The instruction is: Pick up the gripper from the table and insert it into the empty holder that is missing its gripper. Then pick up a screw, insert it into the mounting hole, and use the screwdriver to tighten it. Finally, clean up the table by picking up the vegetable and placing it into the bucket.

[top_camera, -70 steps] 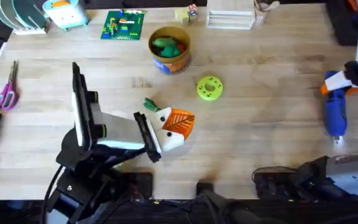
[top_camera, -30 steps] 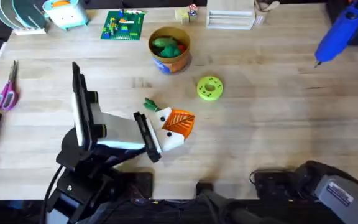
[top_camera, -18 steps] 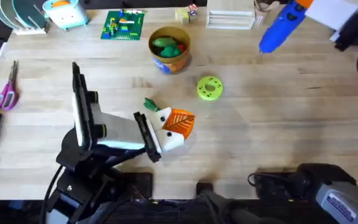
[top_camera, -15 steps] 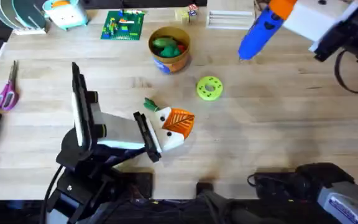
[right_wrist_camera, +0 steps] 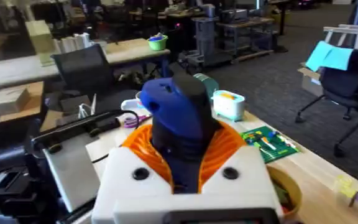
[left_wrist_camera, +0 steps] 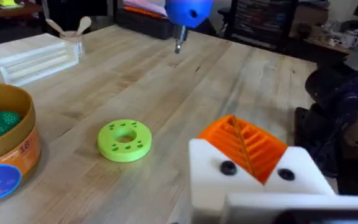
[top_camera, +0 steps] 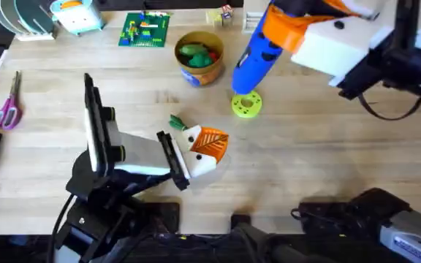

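My right gripper [top_camera: 280, 33] hangs high over the table's back middle, shut on the blue screwdriver [top_camera: 253, 66], whose tip points down over the lime-green disc [top_camera: 246, 103]. In the right wrist view the screwdriver [right_wrist_camera: 173, 115] stands between the orange pads. My left gripper [top_camera: 212, 144] rests low near the table's middle, shut and holding nothing. Its white holder [left_wrist_camera: 253, 180] carries the orange ribbed gripper [left_wrist_camera: 244, 140] and shows two small dark mounting holes [left_wrist_camera: 227, 167]. The dark-green vegetable [top_camera: 177, 122] lies just left of it. The bucket [top_camera: 199, 57] stands behind. A loose screw is out of view.
Purple-handled scissors [top_camera: 7, 108] lie at the left edge. A green brick plate [top_camera: 145, 29], small blocks and a white rack [top_camera: 270, 19] line the back edge. The bucket [left_wrist_camera: 5, 155] holds green toys. Bare wood stretches across the table's right half.
The right arm lifted the screwdriver from the table's right edge and carried it up and leftward to above the lime-green disc. The left arm has not moved.
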Robot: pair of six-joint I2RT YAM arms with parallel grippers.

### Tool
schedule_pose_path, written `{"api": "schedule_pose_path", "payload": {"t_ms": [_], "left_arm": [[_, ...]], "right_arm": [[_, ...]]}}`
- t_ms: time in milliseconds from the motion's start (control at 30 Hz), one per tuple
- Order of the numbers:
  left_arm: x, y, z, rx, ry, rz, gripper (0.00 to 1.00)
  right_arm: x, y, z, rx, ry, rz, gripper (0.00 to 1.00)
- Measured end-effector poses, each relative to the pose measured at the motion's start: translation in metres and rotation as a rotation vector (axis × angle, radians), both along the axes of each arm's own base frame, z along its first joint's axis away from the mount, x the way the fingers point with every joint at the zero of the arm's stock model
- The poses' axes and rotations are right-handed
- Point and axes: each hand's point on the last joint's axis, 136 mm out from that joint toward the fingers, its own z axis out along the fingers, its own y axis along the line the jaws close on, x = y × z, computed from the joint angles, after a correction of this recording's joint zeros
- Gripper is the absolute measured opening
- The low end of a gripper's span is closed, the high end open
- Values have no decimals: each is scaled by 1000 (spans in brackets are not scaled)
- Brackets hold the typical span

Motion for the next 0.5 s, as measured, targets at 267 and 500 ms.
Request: {"api": "schedule_pose_path", "payload": {"t_ms": [267,500], "left_arm": [[0,0,0,0,0,0,6],[0,0,0,7,-16,2,6]], "right_arm": [[-32,26,11,34,-29,135,141],[-47,45,7,47,33,226,137]]}}
